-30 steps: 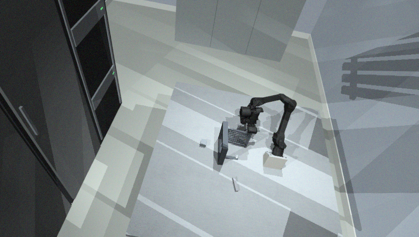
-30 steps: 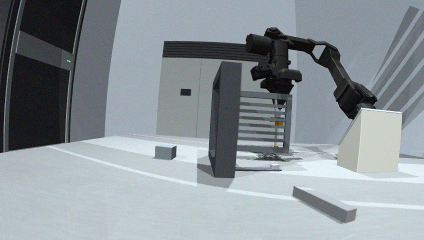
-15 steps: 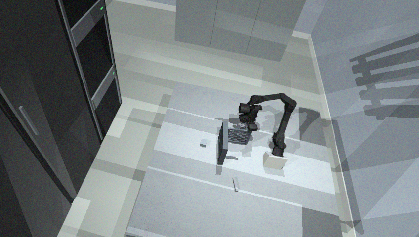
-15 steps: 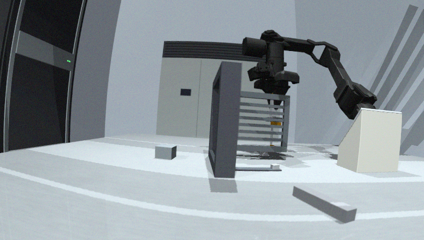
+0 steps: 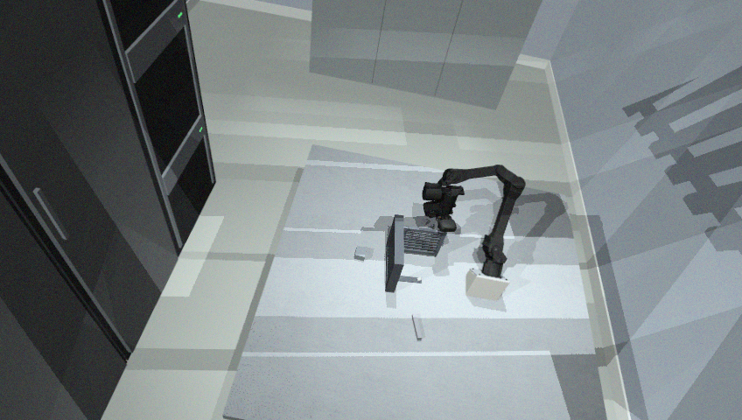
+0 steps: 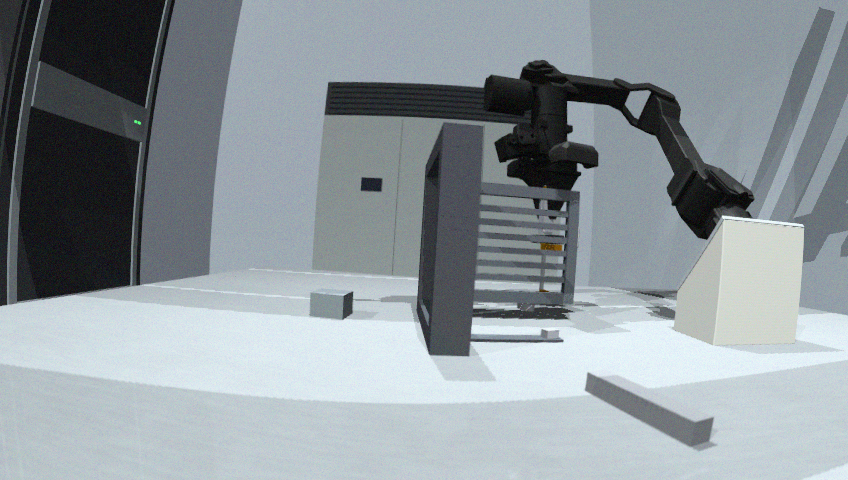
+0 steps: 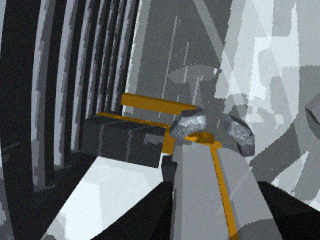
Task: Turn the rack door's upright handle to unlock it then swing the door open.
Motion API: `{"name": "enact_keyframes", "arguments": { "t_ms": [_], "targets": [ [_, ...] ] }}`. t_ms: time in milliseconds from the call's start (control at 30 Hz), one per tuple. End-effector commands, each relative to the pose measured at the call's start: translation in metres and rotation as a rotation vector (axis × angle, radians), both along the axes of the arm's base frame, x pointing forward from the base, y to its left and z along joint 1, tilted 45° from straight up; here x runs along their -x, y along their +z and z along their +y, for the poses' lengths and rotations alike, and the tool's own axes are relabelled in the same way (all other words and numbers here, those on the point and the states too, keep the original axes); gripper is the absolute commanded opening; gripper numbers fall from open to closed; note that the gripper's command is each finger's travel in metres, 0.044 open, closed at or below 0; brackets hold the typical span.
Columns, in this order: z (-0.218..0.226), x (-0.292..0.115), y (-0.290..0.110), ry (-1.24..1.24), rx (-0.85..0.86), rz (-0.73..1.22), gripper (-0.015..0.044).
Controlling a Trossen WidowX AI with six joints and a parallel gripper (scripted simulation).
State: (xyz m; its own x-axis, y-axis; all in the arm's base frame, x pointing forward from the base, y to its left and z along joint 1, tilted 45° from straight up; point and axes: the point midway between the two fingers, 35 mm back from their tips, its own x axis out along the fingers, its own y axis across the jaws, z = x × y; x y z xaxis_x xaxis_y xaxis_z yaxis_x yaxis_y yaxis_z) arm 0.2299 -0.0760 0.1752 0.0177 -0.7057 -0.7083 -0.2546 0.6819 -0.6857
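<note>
The slatted door point(image 5: 423, 241) point(image 6: 571, 249) point(image 7: 40, 100) stands wide open, roughly square to the dark frame point(image 5: 398, 255) point(image 6: 455, 249); the exact angle cannot be told. The upright handle point(image 6: 542, 270) point(image 7: 200, 195) is a grey bar with an orange stripe along it, at the door's free edge beside orange-and-dark bracket parts. My gripper point(image 6: 548, 215) point(image 7: 214, 192) points down at the handle's upper part. Its fingers are parted, one to each side of the handle; whether either still touches it cannot be told. In the top view the fingertips are hidden by the gripper's body.
A small grey block point(image 5: 360, 254) point(image 6: 330, 305) lies left of the frame. A flat strip point(image 5: 409, 279) point(image 6: 505, 337) with a pale block reaches right from the frame's base. A loose grey bar point(image 5: 416, 328) point(image 6: 642, 407) lies nearer the front. The arm's cream base point(image 5: 486, 289) point(image 6: 755, 279) stands right.
</note>
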Motion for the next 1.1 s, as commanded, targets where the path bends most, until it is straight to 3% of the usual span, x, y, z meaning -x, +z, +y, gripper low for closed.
{"name": "enact_keyframes", "arguments": {
  "t_ms": [0,67,1067],
  "targets": [
    [0.0,0.0,0.001,0.004,0.002,0.002,0.0251],
    [0.0,0.0,0.001,0.004,0.002,0.002,0.0287],
    [0.033,0.002,0.034,0.147,-0.031,-0.008,0.0287]
  ]
}}
